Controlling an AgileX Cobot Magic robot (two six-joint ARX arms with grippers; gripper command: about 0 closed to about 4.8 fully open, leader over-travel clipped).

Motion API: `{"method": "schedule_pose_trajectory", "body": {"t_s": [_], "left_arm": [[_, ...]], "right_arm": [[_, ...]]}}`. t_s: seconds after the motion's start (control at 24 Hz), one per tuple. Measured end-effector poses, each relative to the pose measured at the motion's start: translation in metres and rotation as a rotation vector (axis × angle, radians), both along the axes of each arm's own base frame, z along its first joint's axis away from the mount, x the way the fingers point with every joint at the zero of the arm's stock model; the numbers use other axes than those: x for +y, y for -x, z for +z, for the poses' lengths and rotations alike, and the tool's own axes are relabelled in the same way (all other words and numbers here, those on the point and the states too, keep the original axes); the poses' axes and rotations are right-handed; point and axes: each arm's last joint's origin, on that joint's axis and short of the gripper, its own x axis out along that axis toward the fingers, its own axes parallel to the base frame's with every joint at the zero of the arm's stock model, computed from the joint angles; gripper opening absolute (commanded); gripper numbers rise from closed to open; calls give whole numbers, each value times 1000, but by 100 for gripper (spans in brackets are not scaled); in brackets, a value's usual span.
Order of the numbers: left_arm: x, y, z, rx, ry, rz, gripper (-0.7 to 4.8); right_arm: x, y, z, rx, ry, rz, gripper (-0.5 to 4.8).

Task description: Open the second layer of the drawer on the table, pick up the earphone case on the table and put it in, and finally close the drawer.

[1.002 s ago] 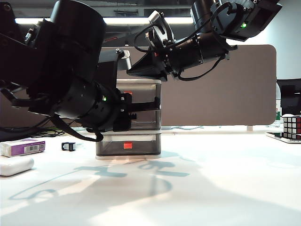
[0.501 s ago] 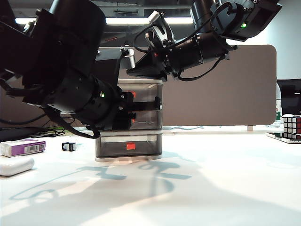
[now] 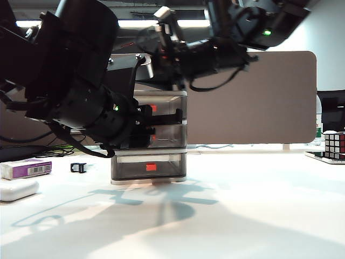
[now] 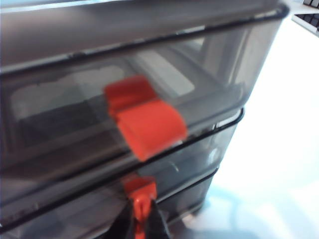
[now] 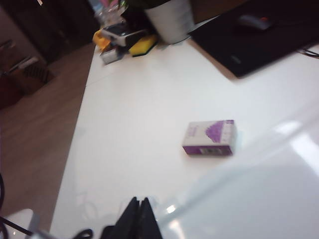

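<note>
White worktop [image 3: 259, 205] carried the drawer [image 3: 149, 137], a three-tier unit with a white frame and smoky grey trays, all three trays sitting flush in the exterior view. No contents could be made out through the translucent trays. The second layer [image 4: 149, 164] remained shut; its red-orange handle [image 4: 140, 196] was clamped between the tips of the left pincer [image 4: 142, 224], whose jaws were closed onto it. The top tray's handle [image 4: 144, 119] stood just above, blurred.

The right pincer [image 5: 138, 216] hung high over the unit, its jaws pressed together on nothing; its arm showed motion blur and had swung leftward across the exterior view since the earlier frame, while the left arm had hardly shifted.

A purple-and-white box [image 3: 26, 169] lay at the far left of the worktop, bearing a barcode label; its lettering was too small to read. The earphone case [image 3: 18, 190] lay just in front of that box, well apart from the drawer. A cube puzzle [image 3: 334, 144] stood at the right edge. A small black clip [image 3: 78, 168] lay between the box and the unit.
</note>
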Motion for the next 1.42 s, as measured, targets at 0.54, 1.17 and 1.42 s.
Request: {"method": "schedule_pose_trajectory", "body": {"t_s": [0.54,1.17,1.42], "left_arm": [[1,-2,1,2,12,-22,-6],[-6,6,0,4,-14,-66,-6],[-14,17,-1,2,-25,-74,-6]], "right_arm": [[9,-7,-5,-13,25,-45,-5],[10,-9,-8,-18,23,-35,-5],[10,-9,-8,-19,22,-30,-5]]}}
